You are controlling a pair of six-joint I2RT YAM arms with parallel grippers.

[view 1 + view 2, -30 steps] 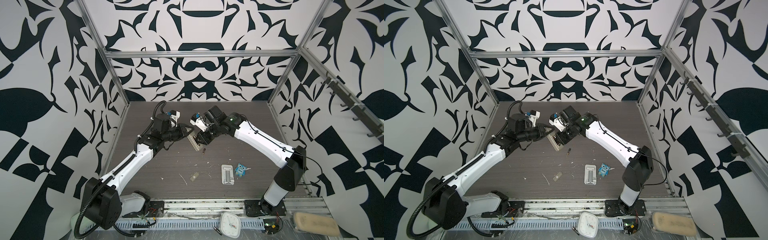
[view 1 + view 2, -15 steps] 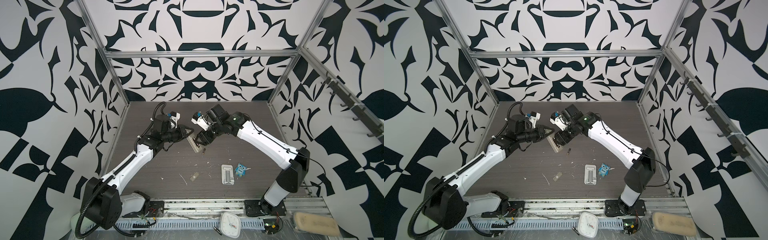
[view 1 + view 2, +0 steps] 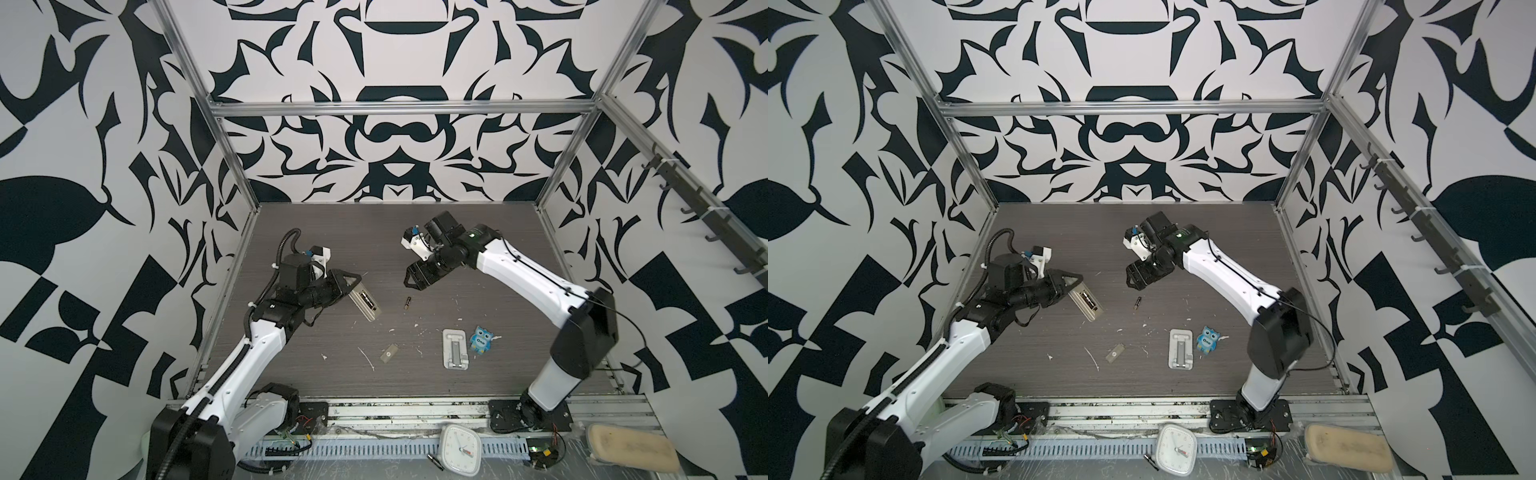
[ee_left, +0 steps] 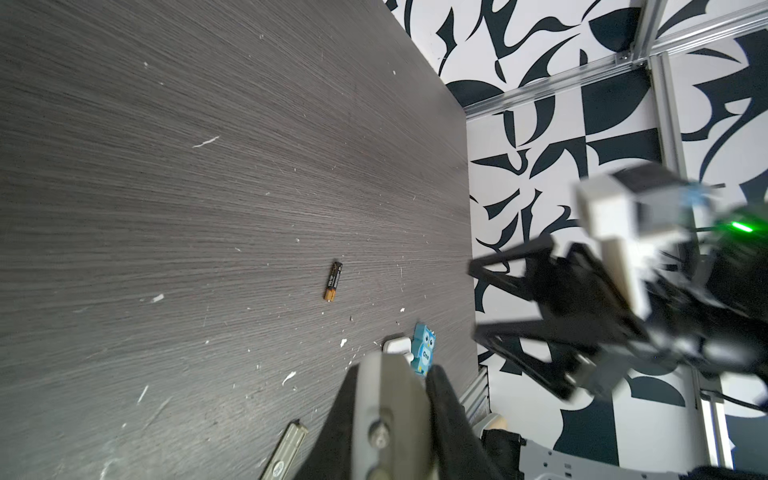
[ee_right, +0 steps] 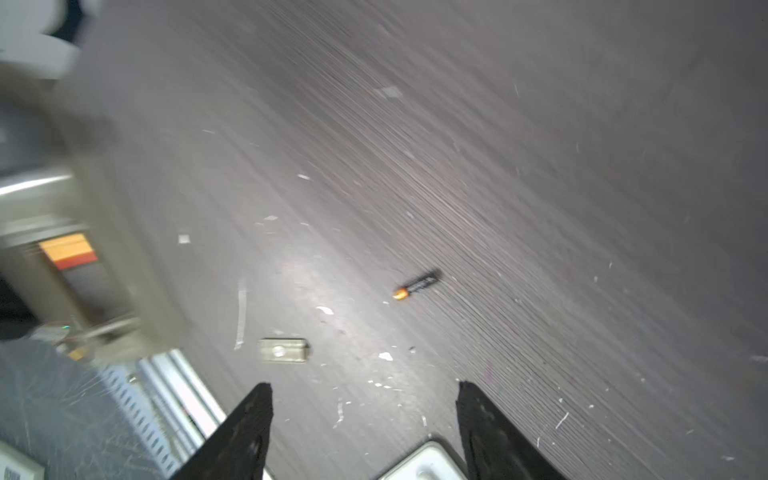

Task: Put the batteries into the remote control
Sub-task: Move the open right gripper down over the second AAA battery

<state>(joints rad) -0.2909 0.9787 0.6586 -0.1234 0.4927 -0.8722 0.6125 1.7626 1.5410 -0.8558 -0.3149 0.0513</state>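
Left gripper (image 3: 352, 284) is clamped on one end of the remote (image 3: 366, 306), holding it back side up at left-center in both top views. There's one dark battery (image 3: 1087, 299) tucked into its open back. I can't tell if it's fully seated, and the slot beside it looks vacant to me.

The loose battery (image 3: 407, 303) lies flat on the table (image 3: 457, 257), mid-frame, between the remote and the right gripper (image 3: 409, 277). It's just below those fingers in the frame, long axis running nearly top to bottom. The right gripper is spread wide with nothing in it, and it's clearly the nearer arm, so I'd guess it drops down and pinches across the battery's short side. The little cover (image 3: 389, 354) sits lower in the frame, well apart.
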